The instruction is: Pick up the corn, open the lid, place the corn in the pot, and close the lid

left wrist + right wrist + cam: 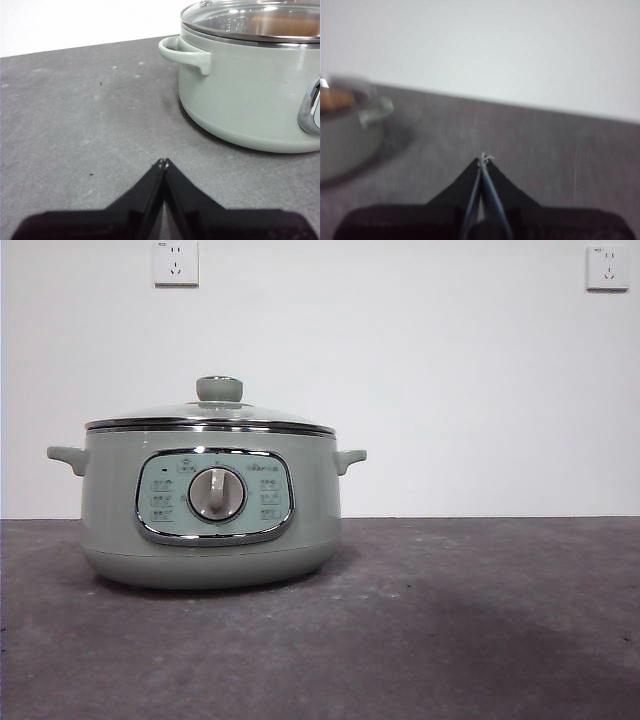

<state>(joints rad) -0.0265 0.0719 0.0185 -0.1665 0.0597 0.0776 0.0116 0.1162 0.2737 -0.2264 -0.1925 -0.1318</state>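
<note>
Corn shows as an orange shape through the glass lid, which sits flat on the pot, so I judge the task finished or nearly so. Both my grippers, left and right, have their jaws pressed together on nothing, the left low over the table beside the pot, the right higher up. I would only check the rim seats evenly, then park both arms clear without nudging the handles.

- A dark grey, mottled, matte surface fills the lower part of the front view.
- A plain white wall rises behind it.
- Two white square wall sockets, one at upper left, one at upper right.
</note>
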